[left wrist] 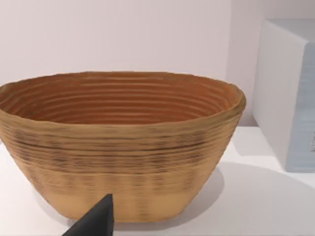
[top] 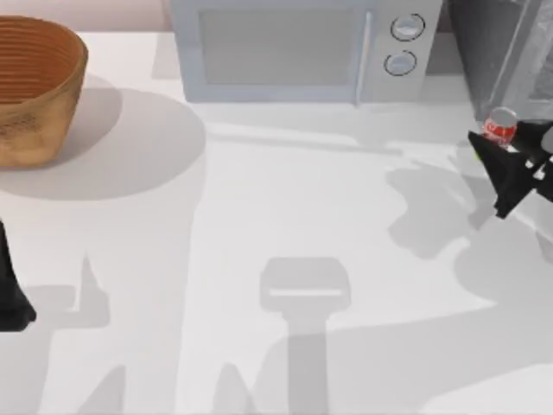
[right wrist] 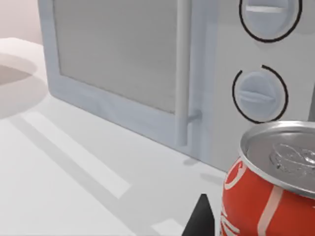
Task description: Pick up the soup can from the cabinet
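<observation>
No word, number or brand name can be read anywhere. The soup can (right wrist: 268, 196) carries white curved and straight strokes on its red side, too partial to make out as letters. The microwave (right wrist: 197, 73) has two round dials (right wrist: 260, 94) with black curved lines printed around them.

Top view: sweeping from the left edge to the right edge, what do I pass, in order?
Left gripper at the left edge → wicker basket → microwave → soup can with the right gripper at it, below the cabinet.
</observation>
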